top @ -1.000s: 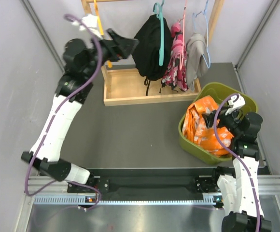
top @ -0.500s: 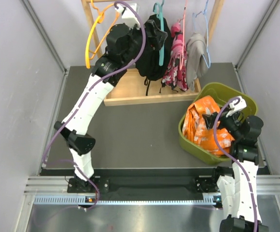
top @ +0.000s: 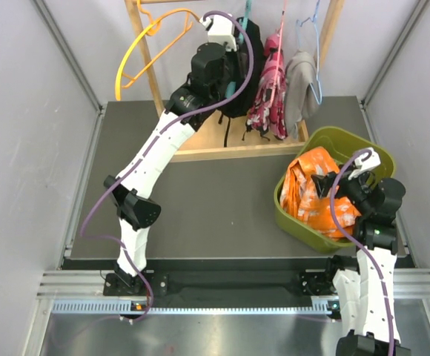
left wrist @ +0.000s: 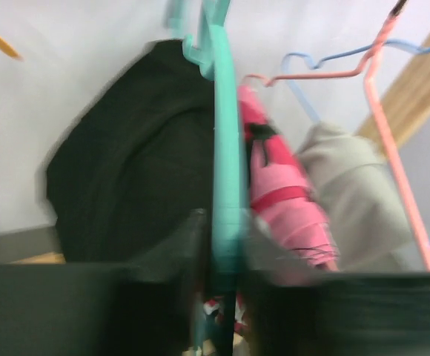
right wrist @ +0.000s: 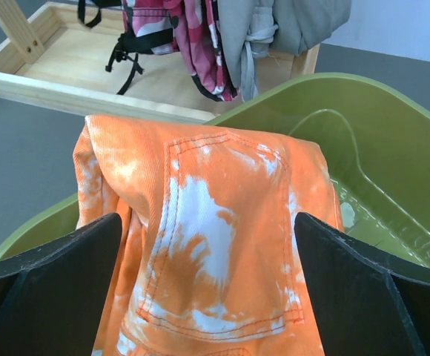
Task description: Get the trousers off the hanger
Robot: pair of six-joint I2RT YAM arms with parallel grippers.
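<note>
Black trousers [left wrist: 126, 170] hang on a teal hanger [left wrist: 226, 148] on the wooden rack. My left gripper [left wrist: 225, 245] is shut on that hanger's lower bar, right beside the black cloth; the view is blurred. Pink floral trousers [top: 265, 89] and light grey trousers [top: 298, 78] hang to the right on a pink hanger [left wrist: 389, 133] and a blue hanger [left wrist: 304, 67]. From above, the left gripper [top: 233, 63] reaches high into the rack. Orange trousers [right wrist: 215, 237] lie in the green basket [right wrist: 363, 119]. My right gripper [right wrist: 207, 222] hovers open over them, holding nothing.
An empty orange hanger [top: 152, 44] hangs tilted at the rack's left end. The rack's wooden tray base [top: 200, 137] stands at the back of the dark table. The green basket [top: 348, 144] sits at the right, close to the right arm. Grey walls close in on both sides.
My left arm has swung right from the orange hanger to the teal one, and its jaws have closed on the bar. The orange hanger has tilted outward. The right arm has barely moved.
</note>
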